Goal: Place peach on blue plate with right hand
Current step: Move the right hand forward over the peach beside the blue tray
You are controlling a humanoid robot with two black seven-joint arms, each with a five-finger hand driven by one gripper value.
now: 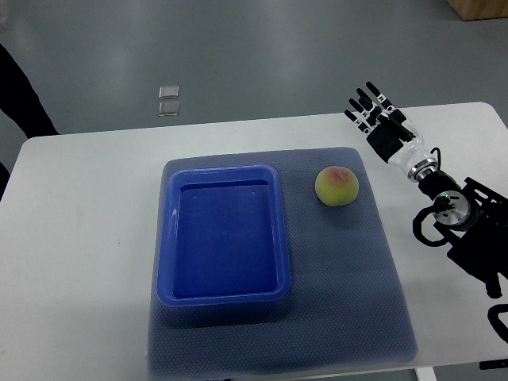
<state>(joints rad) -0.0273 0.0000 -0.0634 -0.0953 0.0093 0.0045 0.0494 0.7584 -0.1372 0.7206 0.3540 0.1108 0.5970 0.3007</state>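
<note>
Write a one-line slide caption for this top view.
Right hand open beyond the mat, peach lying beside the empty blue plate.

Mat point(373, 309) lies on bench point(79, 238). Plate point(223, 298) sits on mat's left part; peach point(337, 186) on mat just right of plate, apart from it. Right hand point(379, 119) hovers farther right, behind peach.

A single top camera looked steeply down from the robot's side, taking in most of the white rectangular table point(79, 238) and grey floor point(238, 48) beyond.
</note>
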